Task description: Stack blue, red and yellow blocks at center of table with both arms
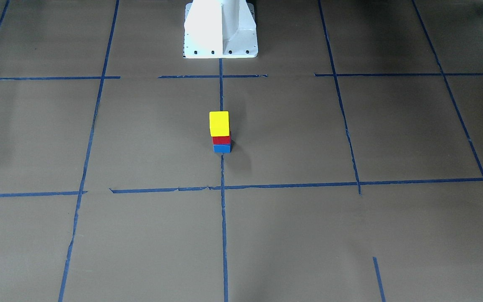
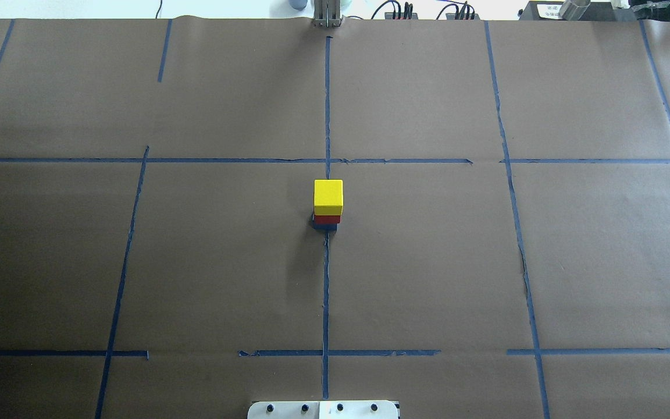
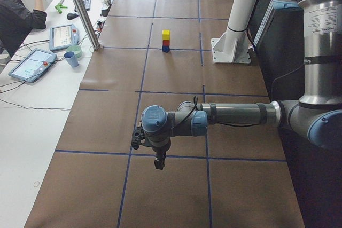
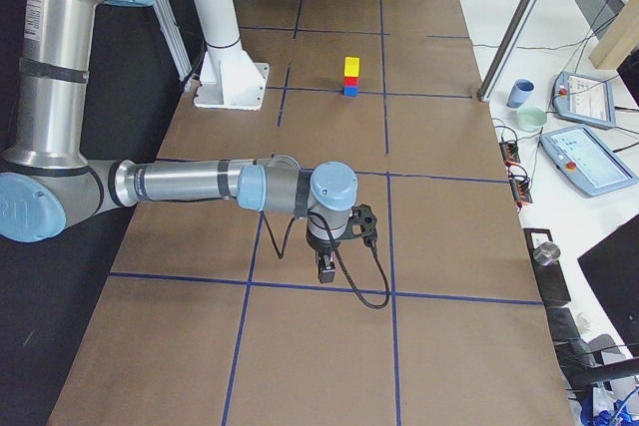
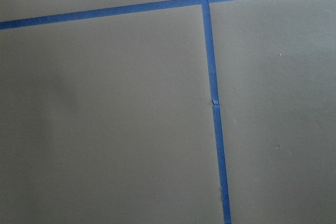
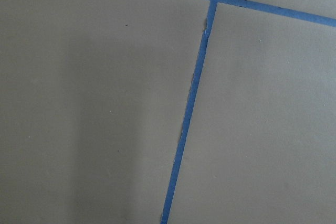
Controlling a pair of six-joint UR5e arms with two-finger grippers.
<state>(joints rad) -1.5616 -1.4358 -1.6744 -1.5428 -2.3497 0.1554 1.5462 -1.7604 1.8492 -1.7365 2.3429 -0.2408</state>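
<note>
A tower of three cubes stands on the centre tape line of the table [image 1: 350, 235]: the blue block [image 1: 222, 148] at the bottom, the red block [image 1: 222, 140] on it, the yellow block [image 1: 219, 123] on top. Nothing touches the tower [image 2: 328, 198]. The left gripper [image 3: 159, 163] shows only in the exterior left view, hanging low over the table far from the tower; I cannot tell whether it is open or shut. The right gripper [image 4: 324, 271] shows only in the exterior right view, also low and far from the tower, state unclear. Both wrist views show only brown paper and blue tape.
The white pedestal [image 1: 220, 29] stands at the robot's side of the table behind the tower. Beyond the far edge are a metal post [image 3: 80, 9], tablets [image 4: 589, 157], cups [image 4: 519, 93] and a seated person [image 3: 16, 14].
</note>
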